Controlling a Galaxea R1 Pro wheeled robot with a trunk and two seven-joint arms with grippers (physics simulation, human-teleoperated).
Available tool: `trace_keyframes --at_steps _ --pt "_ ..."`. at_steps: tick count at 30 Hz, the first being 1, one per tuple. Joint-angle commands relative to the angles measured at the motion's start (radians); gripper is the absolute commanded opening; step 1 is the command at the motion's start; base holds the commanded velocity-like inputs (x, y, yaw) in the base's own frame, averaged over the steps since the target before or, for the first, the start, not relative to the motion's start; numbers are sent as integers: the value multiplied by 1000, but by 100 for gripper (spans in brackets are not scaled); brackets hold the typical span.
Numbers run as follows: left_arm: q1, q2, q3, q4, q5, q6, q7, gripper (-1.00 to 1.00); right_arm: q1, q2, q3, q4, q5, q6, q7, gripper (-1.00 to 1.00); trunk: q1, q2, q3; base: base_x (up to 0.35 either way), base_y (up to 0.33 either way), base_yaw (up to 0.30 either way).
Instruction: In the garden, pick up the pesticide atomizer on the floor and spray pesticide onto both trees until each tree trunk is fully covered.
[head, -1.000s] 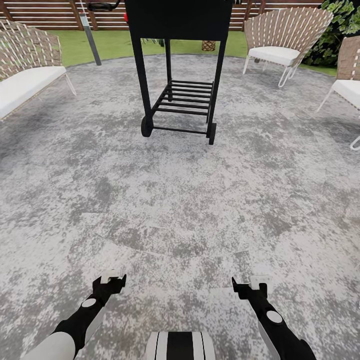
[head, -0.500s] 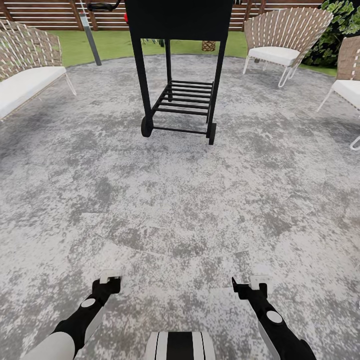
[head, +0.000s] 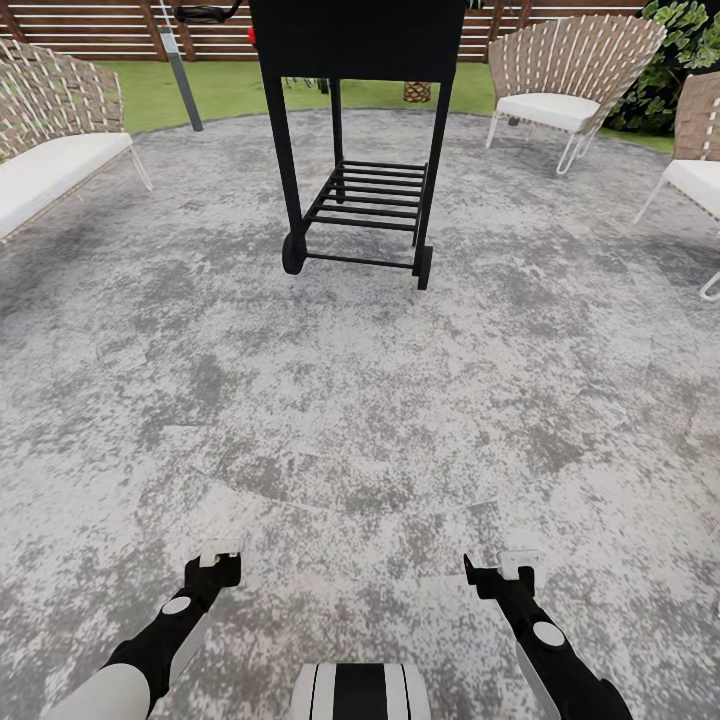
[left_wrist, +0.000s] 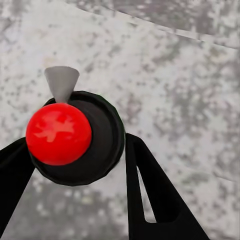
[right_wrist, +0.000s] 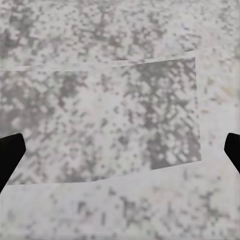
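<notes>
- One pesticide atomizer (left_wrist: 75, 137), red top up, between the left gripper (head: 218, 565) fingers (left_wrist: 160, 195), seemingly clamped; 7 o'clock, low, ready for carrying.
- One right gripper (head: 497, 572), 5 o'clock: spread apart, empty, above the floor (head: 360, 400).
- One black cart (head: 360, 200), 12 o'clock.

Grey mottled floor (head: 360, 400); black, red-topped pesticide atomizer (left_wrist: 75, 137).

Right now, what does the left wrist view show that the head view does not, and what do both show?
Left wrist view: the pesticide atomizer seen from above, with red top and grey nozzle, standing between the fingers of the left tool.

Head view: a black wheeled cart, white-cushioned chairs, a strip of lawn, a slatted fence, and the right tool.

Both: the grey mottled floor and the left tool.
</notes>
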Motion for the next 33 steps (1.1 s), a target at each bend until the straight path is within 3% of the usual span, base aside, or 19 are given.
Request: trace_keyframes --at_steps 1,14,17,33 --pt "0 0 0 1 4 -3 1 -100 0 0 1 1 1 -3 0 100 0 0 -1 0 0 0" --pt "0 0 2 2 4 -2 0 -100 0 0 1 2 2 -3 2 100 -6 3 46 0 0 0" --pt "-12 14 -2 8 0 8 3 -100 -18 17 -3 -15 -2 -19 7 100 -6 3 46 0 0 0" --pt "4 12 -9 -12 -4 63 -3 -100 -33 -4 -2 -105 -5 -5 14 100 -7 3 53 0 0 0"
